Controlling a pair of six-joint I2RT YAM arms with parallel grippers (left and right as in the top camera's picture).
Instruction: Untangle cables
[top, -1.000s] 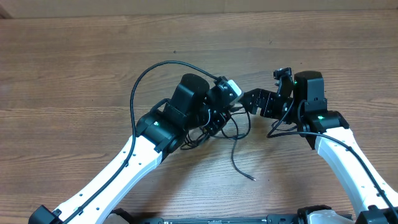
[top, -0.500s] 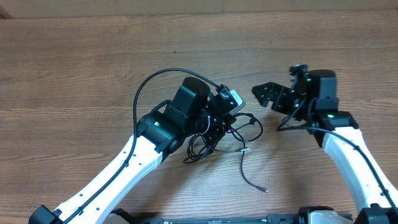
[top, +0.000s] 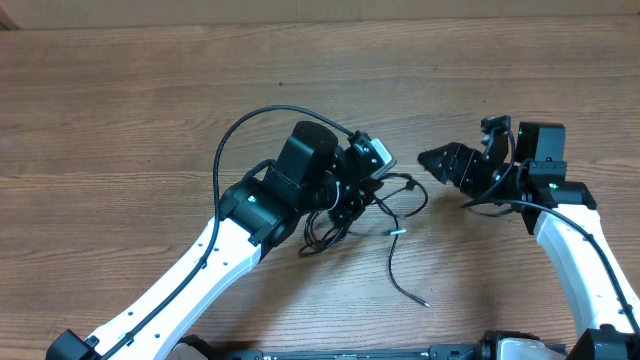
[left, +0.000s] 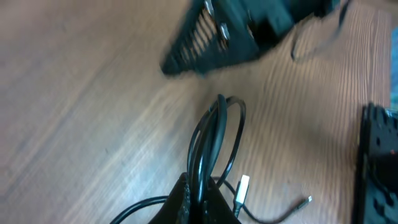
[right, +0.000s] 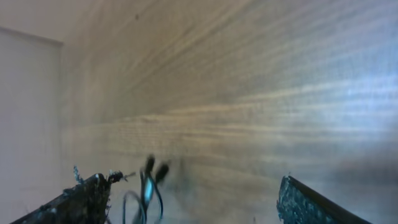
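At table (top: 120, 100) centre, cables (top: 390, 260) clear right gripper (top: 430, 160)

Showing mid-brown wood grain w/ darker streaks all across table (top: 120, 100). Reading thin, plain black on cables (top: 389, 265), w/ one plug (top: 397, 231) glinting silvery-grey. Wearing matte black on left gripper (left: 198, 198) & right gripper (top: 440, 160), w/ ribbed lines showing along right one's inner face in left wrist view. Pairing white shells w/ black joints on left arm (top: 190, 270) & right arm (top: 575, 260). Glowing green at small LED (top: 252, 197) on left arm, same green on right.
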